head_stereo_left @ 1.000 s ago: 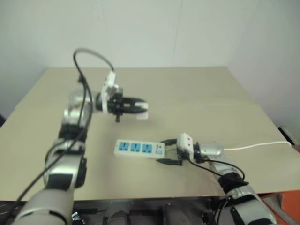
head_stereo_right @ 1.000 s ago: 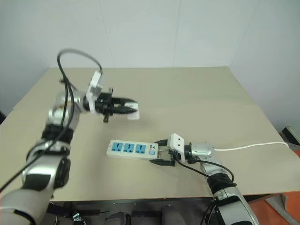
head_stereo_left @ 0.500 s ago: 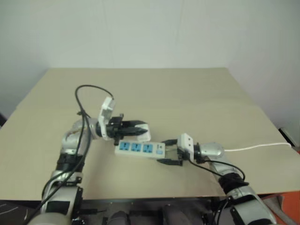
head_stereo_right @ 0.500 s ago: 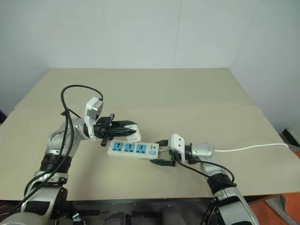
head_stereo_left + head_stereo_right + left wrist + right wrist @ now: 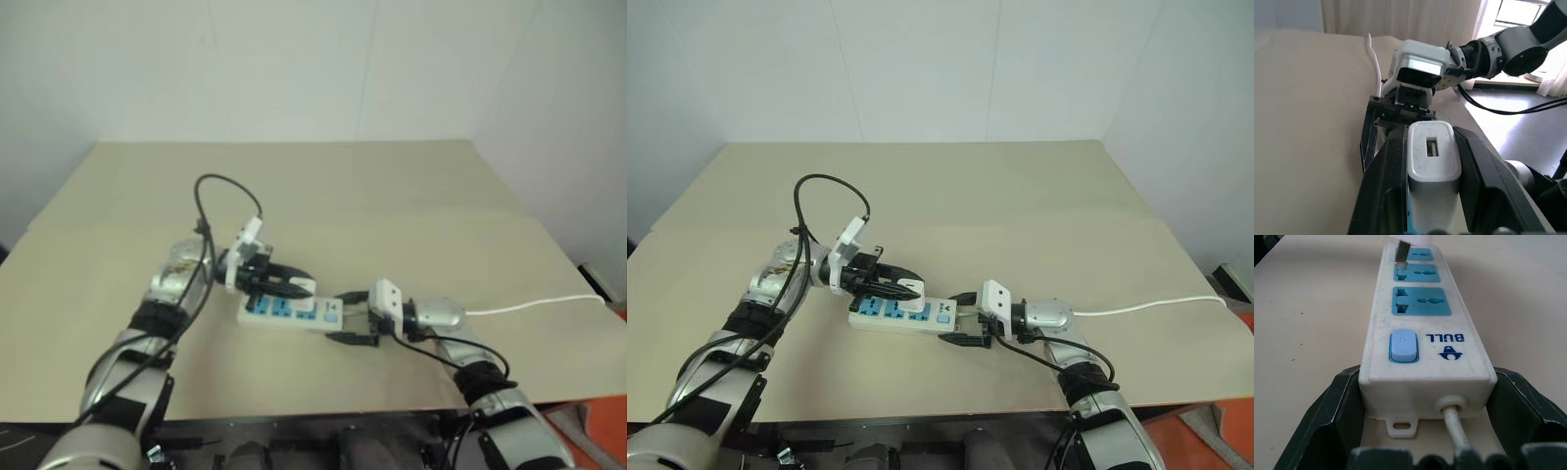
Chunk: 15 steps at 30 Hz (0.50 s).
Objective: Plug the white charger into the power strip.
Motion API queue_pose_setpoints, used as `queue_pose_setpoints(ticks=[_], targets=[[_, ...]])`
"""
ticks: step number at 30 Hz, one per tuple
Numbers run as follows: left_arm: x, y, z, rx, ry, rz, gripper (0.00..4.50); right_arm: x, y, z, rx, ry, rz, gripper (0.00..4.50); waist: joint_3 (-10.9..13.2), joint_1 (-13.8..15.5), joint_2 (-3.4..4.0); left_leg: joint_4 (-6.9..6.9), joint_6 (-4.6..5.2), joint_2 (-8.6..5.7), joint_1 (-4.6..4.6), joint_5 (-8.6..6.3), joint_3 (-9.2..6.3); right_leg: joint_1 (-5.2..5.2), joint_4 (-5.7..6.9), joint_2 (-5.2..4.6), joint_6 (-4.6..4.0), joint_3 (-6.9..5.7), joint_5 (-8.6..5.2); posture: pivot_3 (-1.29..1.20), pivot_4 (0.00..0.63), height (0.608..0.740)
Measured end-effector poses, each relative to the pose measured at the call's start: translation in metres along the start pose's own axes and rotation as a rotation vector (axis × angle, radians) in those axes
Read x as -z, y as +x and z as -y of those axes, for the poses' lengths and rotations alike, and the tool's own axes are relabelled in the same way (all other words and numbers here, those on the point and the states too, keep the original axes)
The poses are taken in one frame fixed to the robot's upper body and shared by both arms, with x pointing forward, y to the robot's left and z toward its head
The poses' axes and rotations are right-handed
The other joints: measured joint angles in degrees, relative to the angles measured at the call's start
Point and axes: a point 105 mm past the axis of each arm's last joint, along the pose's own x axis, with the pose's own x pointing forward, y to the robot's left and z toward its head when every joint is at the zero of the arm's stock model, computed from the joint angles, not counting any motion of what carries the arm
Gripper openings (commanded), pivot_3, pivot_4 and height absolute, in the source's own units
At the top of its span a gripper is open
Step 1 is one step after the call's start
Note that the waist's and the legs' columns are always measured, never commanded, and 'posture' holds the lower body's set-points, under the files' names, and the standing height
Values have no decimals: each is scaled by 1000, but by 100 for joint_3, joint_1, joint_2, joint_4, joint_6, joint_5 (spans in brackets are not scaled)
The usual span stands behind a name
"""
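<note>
Your left jaws [image 5: 904, 288] are clamped on the small white plastic charger [image 5: 912, 288], its prong just above the blue socket nearest the switch of the long white power strip [image 5: 901, 314]. Your right jaws [image 5: 961, 317] brace that strip's cord end on the desk [image 5: 1019, 196]; press down.

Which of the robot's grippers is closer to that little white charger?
The left gripper: it is shut on the white charger, holding it over the power strip. The right gripper grips the strip's cord end, a short way off.
</note>
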Motion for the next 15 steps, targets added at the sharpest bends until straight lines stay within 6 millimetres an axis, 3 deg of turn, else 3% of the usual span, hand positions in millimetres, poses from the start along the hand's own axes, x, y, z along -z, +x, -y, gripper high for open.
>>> queue_pose_setpoints(ticks=[8,15], targets=[[13,0,-2,-4,-11,-25,1015,0,-1,-1,8,-3,2,3417,0,2,0,0,0,0,-5,0,0,-2,-4,0,1,0,-1,0,150,740],[10,6,-7,1,-9,-6,1015,0,-1,-1,16,-5,2,3417,0,2,0,0,0,-1,-5,0,0,-1,-6,0,1,0,-1,0,150,740]])
